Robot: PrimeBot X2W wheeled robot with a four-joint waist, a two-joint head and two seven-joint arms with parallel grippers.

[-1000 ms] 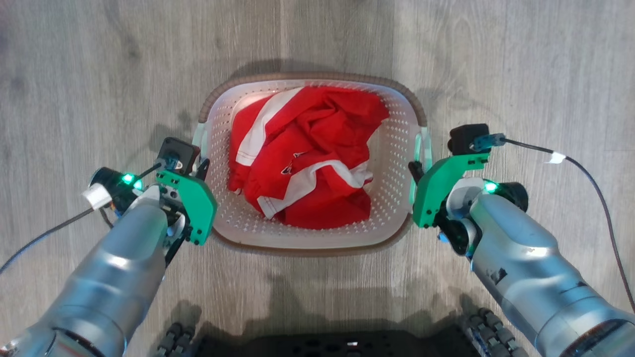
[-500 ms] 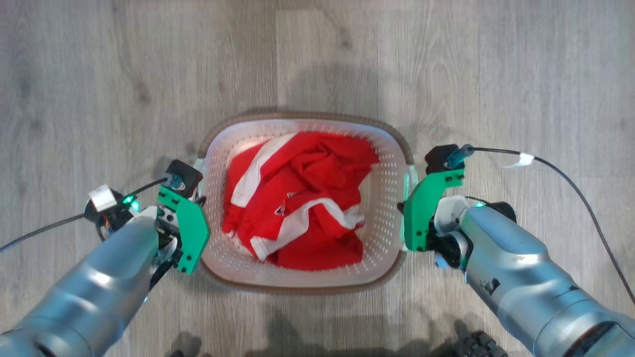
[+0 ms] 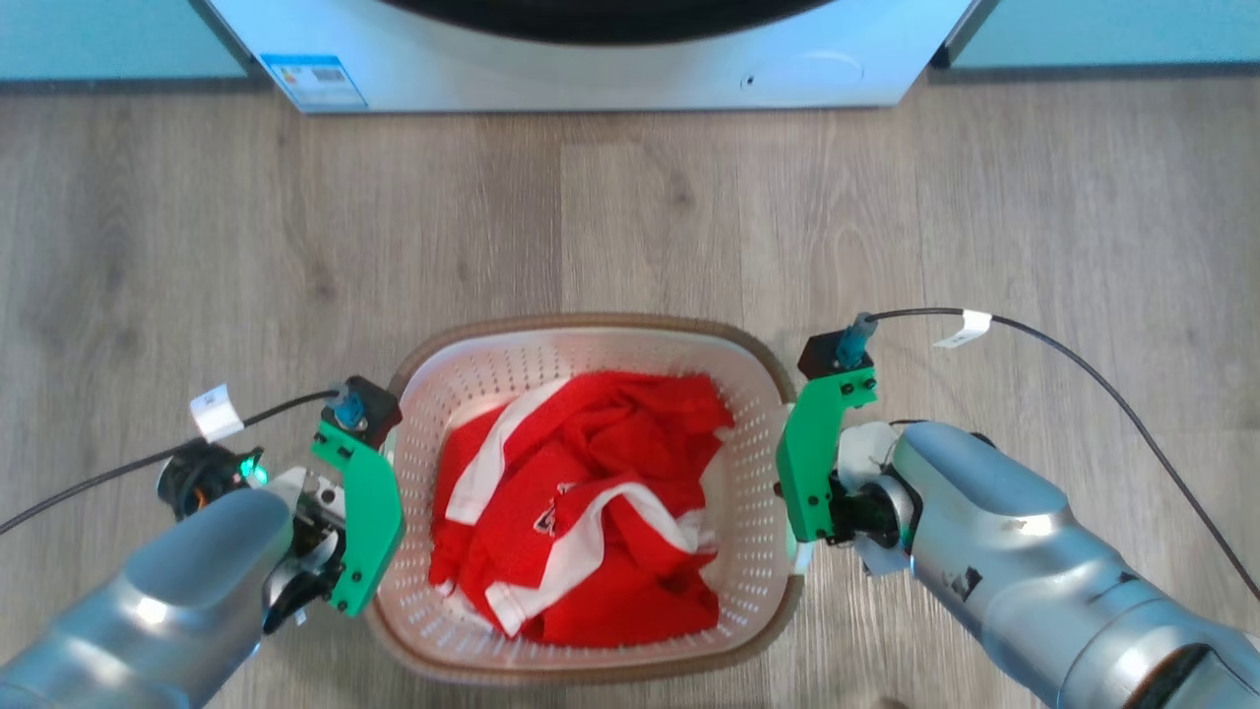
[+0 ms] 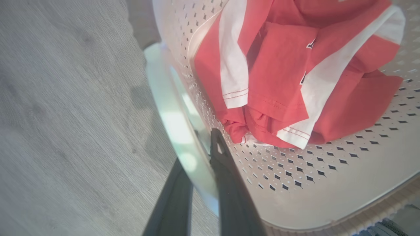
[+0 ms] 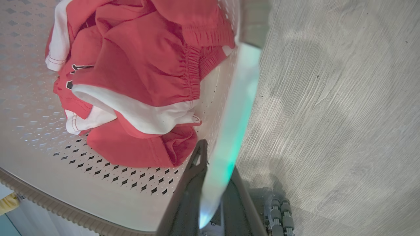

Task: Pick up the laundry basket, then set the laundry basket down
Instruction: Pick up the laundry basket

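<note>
Steadily: left gripper [image 4: 200, 183] at nine, right gripper [image 5: 213, 196] at three o'clock pinch the white perforated plastic laundry basket [image 3: 591, 325] by its handles [image 4: 170, 121]; move both up.

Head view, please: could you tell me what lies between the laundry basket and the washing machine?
Only bare wood-look floor lies between the laundry basket and the washing machine; the head view shows this.
</note>
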